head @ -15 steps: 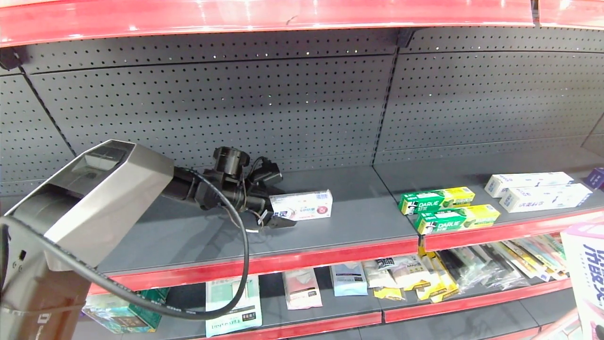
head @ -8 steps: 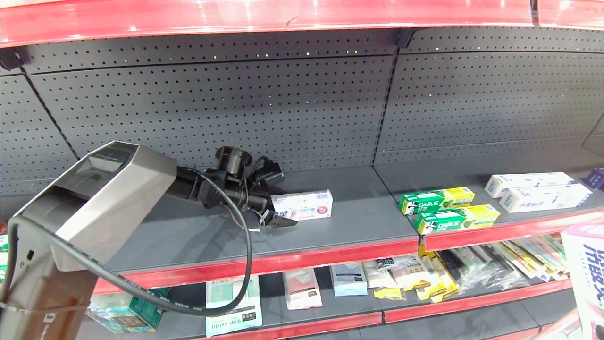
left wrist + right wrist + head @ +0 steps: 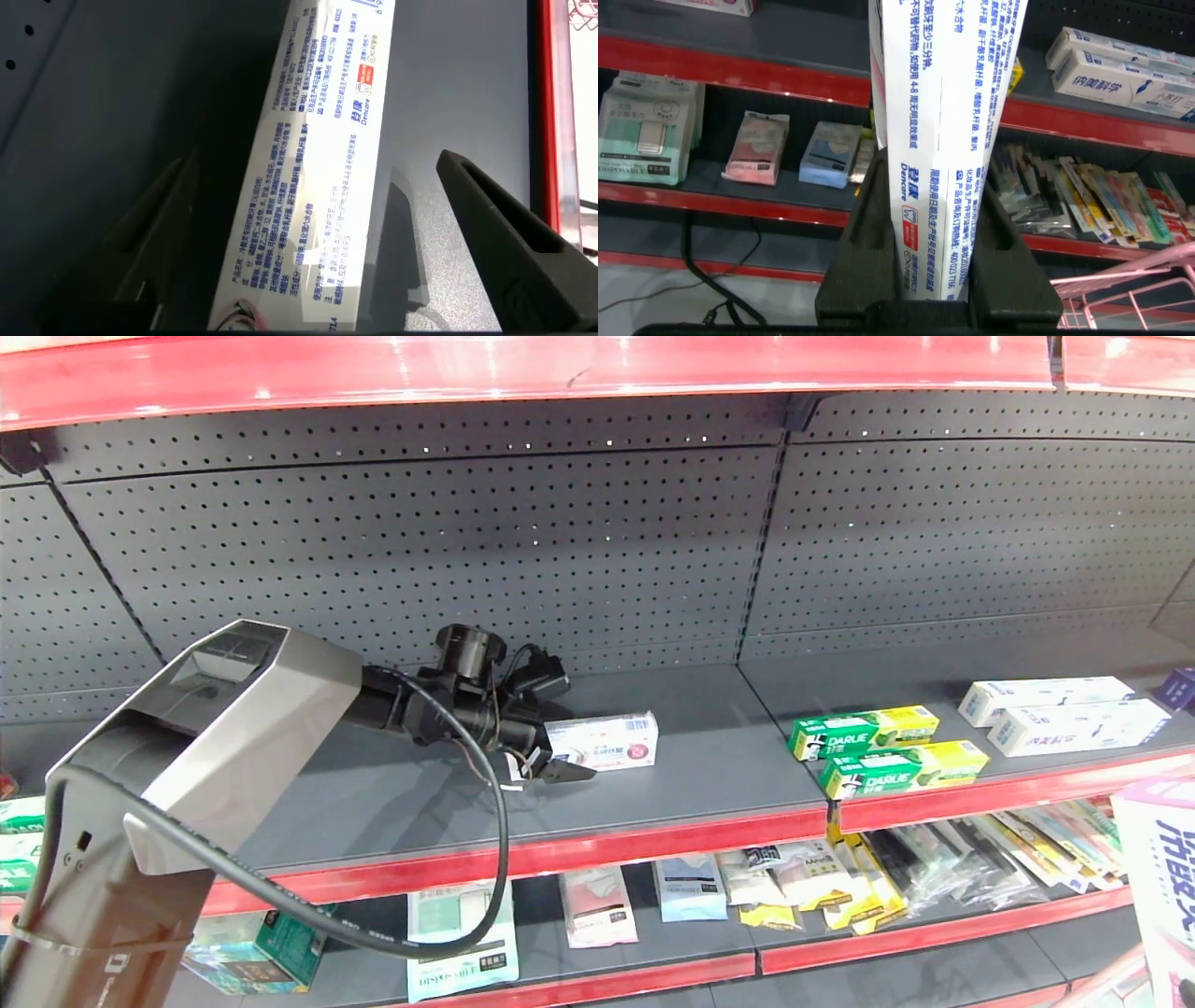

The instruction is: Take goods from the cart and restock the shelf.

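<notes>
Head view: fingers [image 3: 571,771] apart, astride box [image 3: 609,740]

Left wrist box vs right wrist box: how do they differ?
The left box lies flat on the grey shelf; the right box is off any shelf, standing up out of the right gripper. The left gripper straddles the left box, open, with gaps either side; the right gripper is clamped on the right box. Shared: both are long white printed cartons.
</notes>
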